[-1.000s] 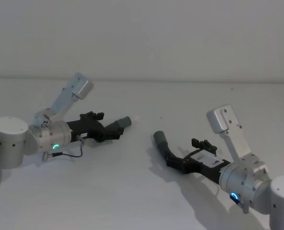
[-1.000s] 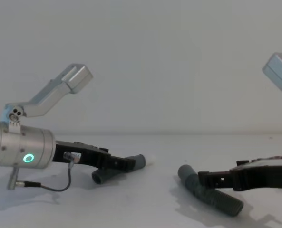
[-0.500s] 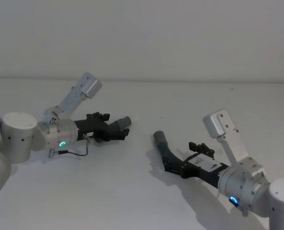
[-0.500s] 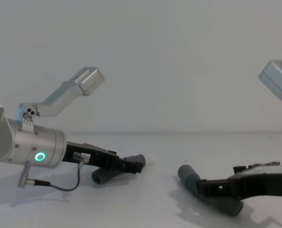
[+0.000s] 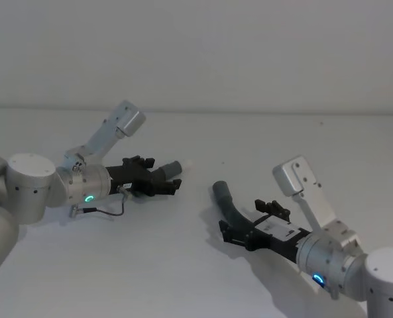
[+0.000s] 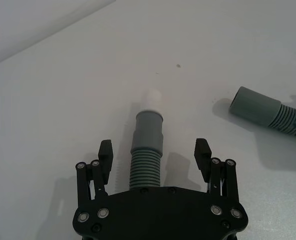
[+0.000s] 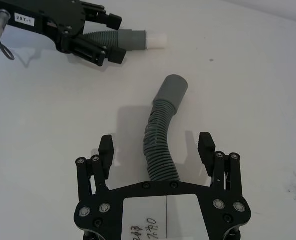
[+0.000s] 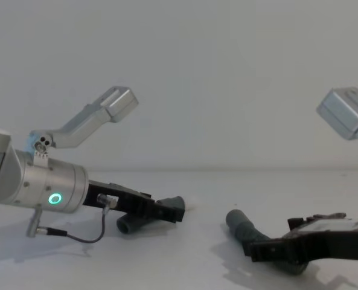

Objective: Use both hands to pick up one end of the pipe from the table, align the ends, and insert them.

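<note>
White, matte surface (image 5: 150, 265) carries two dark-grey ribbed hose pieces. My left tool (image 6: 153, 149) straddles the shorter piece (image 6: 147, 167), fingers apart; its smooth cuff (image 6: 148, 127) bears a white tip (image 6: 151, 98). My right tool (image 7: 156, 141), likewise spread, straddles the longer curved piece (image 7: 160, 150).

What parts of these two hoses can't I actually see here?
- Left wrist view: rear end of the shorter hose, under the left gripper.
- Right wrist view: rear end of the longer hose, under the right gripper.
- Chest view: a middle stretch of the longer hose, behind the right gripper.
</note>
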